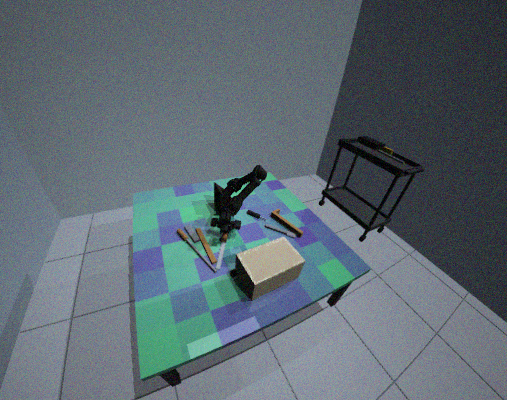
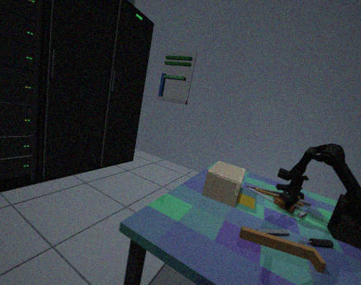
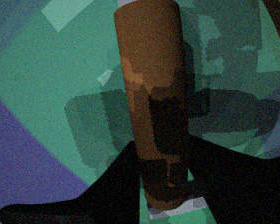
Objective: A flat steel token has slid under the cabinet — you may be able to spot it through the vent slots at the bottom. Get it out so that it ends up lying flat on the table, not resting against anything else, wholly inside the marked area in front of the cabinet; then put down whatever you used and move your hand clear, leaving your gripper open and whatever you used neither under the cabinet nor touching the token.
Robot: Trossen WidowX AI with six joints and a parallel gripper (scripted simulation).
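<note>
The tan box-shaped cabinet (image 1: pixel 277 260) (image 2: pixel 222 187) stands on the table. The steel token and the vent slots cannot be made out. A yellow-orange patch (image 2: pixel 248 201) shows on the table beside the cabinet's arm-facing side, probably part of the marked area. My gripper (image 1: pixel 225 233) (image 3: pixel 157 141) is shut on the brown handle of a long tool with a pale, flat blade (image 1: pixel 220 256). The handle (image 3: pixel 153 75) runs up the wrist view between the fingers. The blade points toward the cabinet; its height over the table is hard to tell.
Beside the held tool lie an orange-brown bar (image 1: pixel 206 245) and a long rod with an orange handle (image 1: pixel 182 233). Across from them lie an L-shaped orange-brown stick (image 1: pixel 288 224) (image 2: pixel 275 243), a dark rod (image 1: pixel 279 230) and a black-handled tool (image 1: pixel 253 214) (image 2: pixel 322 243).
</note>
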